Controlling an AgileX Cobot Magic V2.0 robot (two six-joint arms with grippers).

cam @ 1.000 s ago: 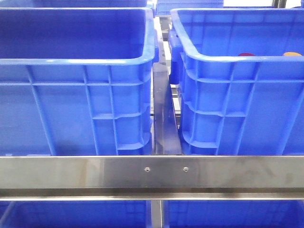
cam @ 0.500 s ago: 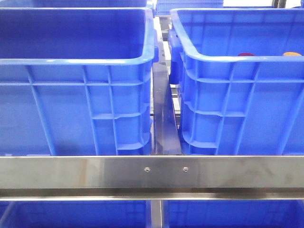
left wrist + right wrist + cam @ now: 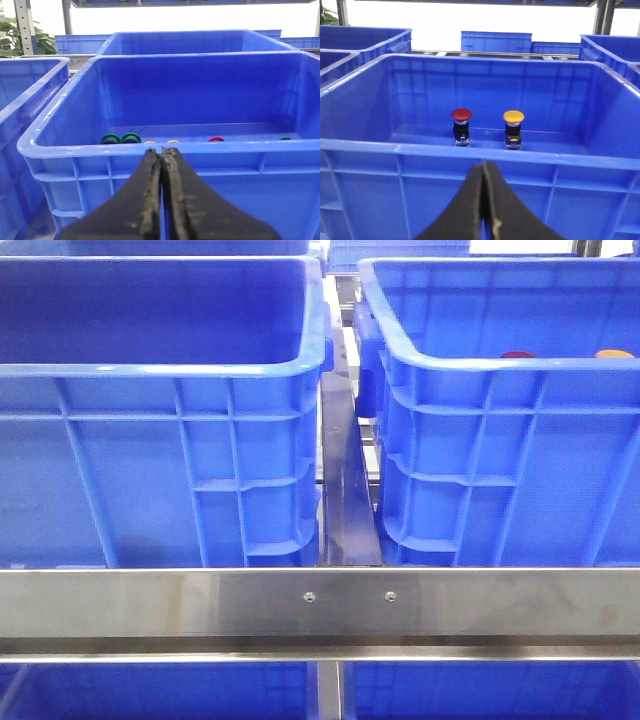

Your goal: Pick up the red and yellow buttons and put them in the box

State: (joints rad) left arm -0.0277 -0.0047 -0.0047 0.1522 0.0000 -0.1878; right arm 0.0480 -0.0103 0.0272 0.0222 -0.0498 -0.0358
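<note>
Moved: nothing since 1 s ago, front view looks the same.
Red button (image 3: pixel 461 115): stands up in the right crate (image 3: pixel 470 150), beside the yellow button (image 3: pixel 513 117) (not touching).
Right gripper (image 3: pixel 484 200): tips pressed together, holding nothing, outside near wall.
Left gripper (image 3: pixel 161 195): tips together too, facing a crate (image 3: pixel 150 150) w/ colored rings.
Risk: tips could bump the rim going in, or knock a button over.
</note>
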